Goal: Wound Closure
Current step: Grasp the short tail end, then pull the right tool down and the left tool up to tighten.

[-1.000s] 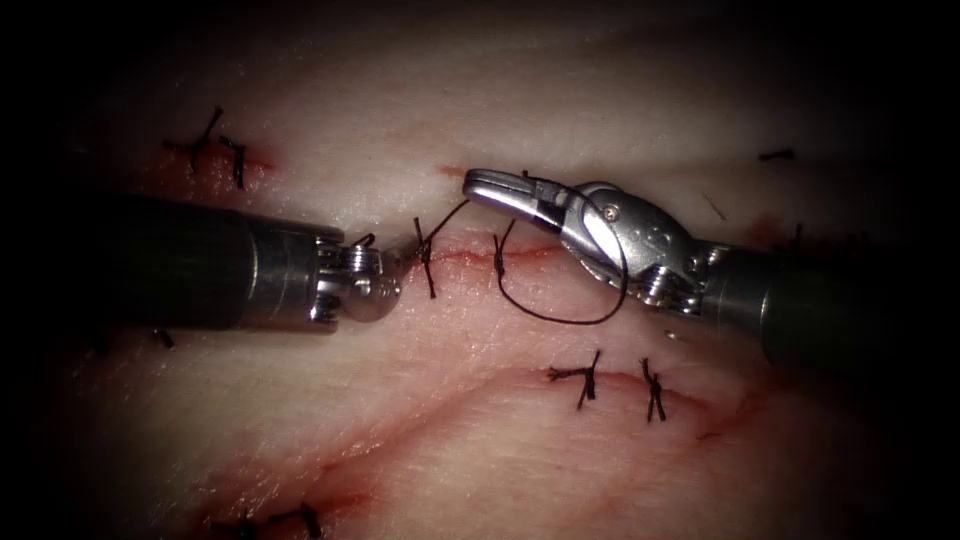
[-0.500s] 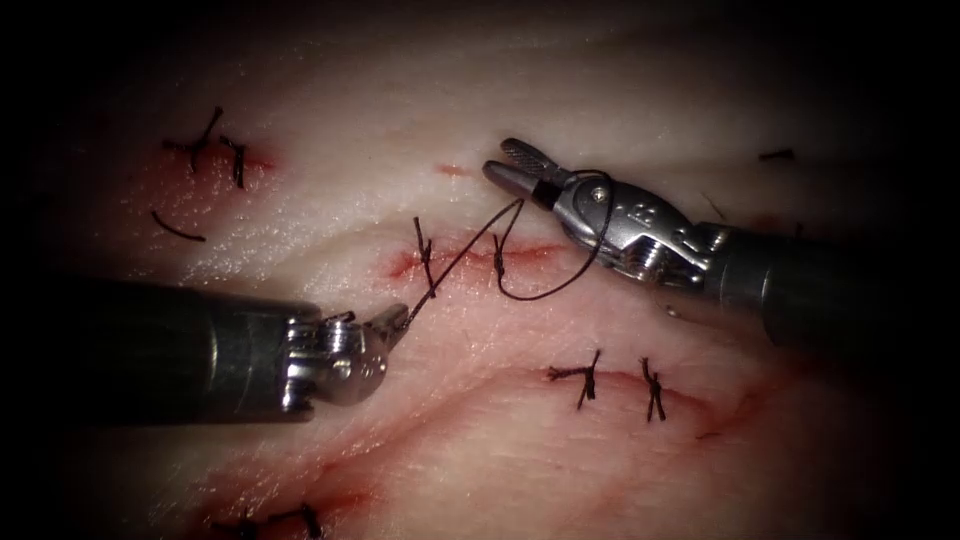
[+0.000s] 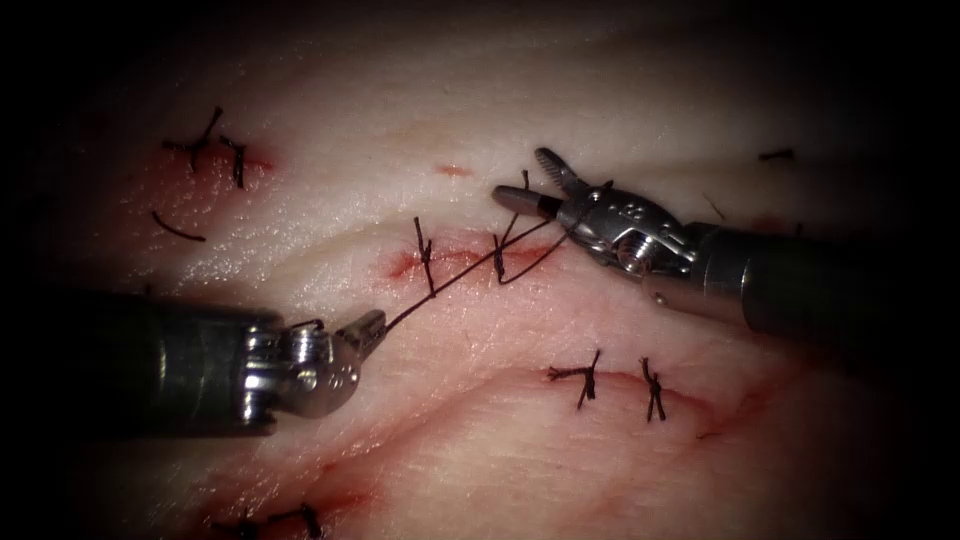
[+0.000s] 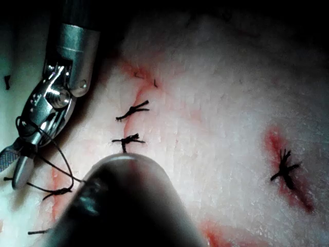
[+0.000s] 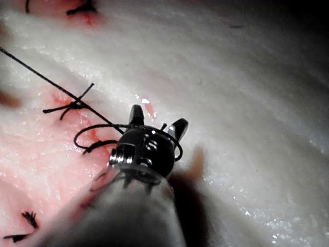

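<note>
My left tool (image 3: pixel 372 325) has its jaws closed on the thread (image 3: pixel 450 275), gripping it right at the tips. From there the strand runs taut up and away toward my right tool (image 3: pixel 535 185), crossing the cut (image 3: pixel 460 258) in the tissue (image 3: pixel 480 440). My right tool's jaws stand parted and hold nothing; the thread is looped around the tool at their base, well back from the tips (image 5: pixel 154 135), and a slack bight hangs below them to the stitch (image 3: pixel 498 258) at the cut. A tied stitch (image 3: pixel 426 255) sits beside the taut strand, between my two tools. I can't make out the needle. More tied stitches (image 3: pixel 620 380) lie below my right tool.
</note>
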You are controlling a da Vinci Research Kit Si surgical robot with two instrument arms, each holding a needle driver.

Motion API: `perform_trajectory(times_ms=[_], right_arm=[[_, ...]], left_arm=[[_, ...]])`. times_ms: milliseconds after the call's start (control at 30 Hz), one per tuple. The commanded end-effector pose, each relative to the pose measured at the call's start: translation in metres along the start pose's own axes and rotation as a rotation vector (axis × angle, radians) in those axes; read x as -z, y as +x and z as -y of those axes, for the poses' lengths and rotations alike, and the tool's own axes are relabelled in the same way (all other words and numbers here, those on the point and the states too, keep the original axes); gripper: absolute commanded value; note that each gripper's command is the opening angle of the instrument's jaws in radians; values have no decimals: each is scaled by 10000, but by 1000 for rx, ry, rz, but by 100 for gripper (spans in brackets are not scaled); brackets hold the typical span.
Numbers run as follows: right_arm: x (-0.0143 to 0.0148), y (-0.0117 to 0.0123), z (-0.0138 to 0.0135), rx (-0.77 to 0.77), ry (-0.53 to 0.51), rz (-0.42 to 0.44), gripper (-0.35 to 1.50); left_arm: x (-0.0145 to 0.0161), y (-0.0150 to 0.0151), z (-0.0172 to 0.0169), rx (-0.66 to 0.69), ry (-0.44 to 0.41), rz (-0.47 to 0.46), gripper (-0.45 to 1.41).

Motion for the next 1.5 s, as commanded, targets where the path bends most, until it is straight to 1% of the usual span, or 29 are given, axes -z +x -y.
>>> perform_trajectory(times_ms=[33,67,133,167,200,233,267,300,333,367,467,567,733,800,900,967,1100,1333,1500], right_arm=[[-15,4,2,-30,8,6,93],[-17,3,1,-57,10,14,93],[-25,-2,1,-105,2,30,100],[-26,-3,1,-115,10,37,90],[-27,-8,2,-145,26,52,54],[-27,-9,3,-154,27,59,32],[-26,-11,5,-169,29,69,19],[-25,-11,6,-192,35,74,-13],[-24,-12,8,-221,53,82,-35],[-21,-12,13,-293,64,91,-35],[-16,-9,18,-310,65,95,-35],[-10,-5,23,-315,69,49,-35],[7,-1,36,-243,89,-40,-35],[13,-3,41,-216,101,-66,-35],[23,-7,51,-162,118,-100,-35],[30,-10,57,-120,127,-122,-35],[42,-16,62,-81,137,-152,-35],[52,-37,61,-41,149,-158,-35],[53,-50,58,-24,154,-153,-35]], left_arm=[[-8,6,2,1,2,-1,-45],[-9,6,2,1,2,-1,-45],[-11,5,4,0,2,-1,-45],[-12,5,4,0,2,-2,-45],[-12,5,5,0,2,-2,-45],[-12,4,6,0,2,-2,-45],[-12,4,6,0,1,-2,-45],[-13,3,7,0,0,-3,-45],[-13,3,8,0,0,-3,-45],[-13,1,12,-1,1,4,-43],[-15,-3,23,1,8,6,-40],[-17,-6,40,-1,8,3,-40],[-25,-14,98,83,-3,-5,-38],[-30,-19,125,102,-14,-4,-21],[-38,-32,167,128,-7,5,-23],[-43,-41,192,143,10,11,-30],[-55,-69,243,170,32,18,-37],[-68,-116,309,225,70,20,-38],[-77,-138,343,259,106,2,-45]])
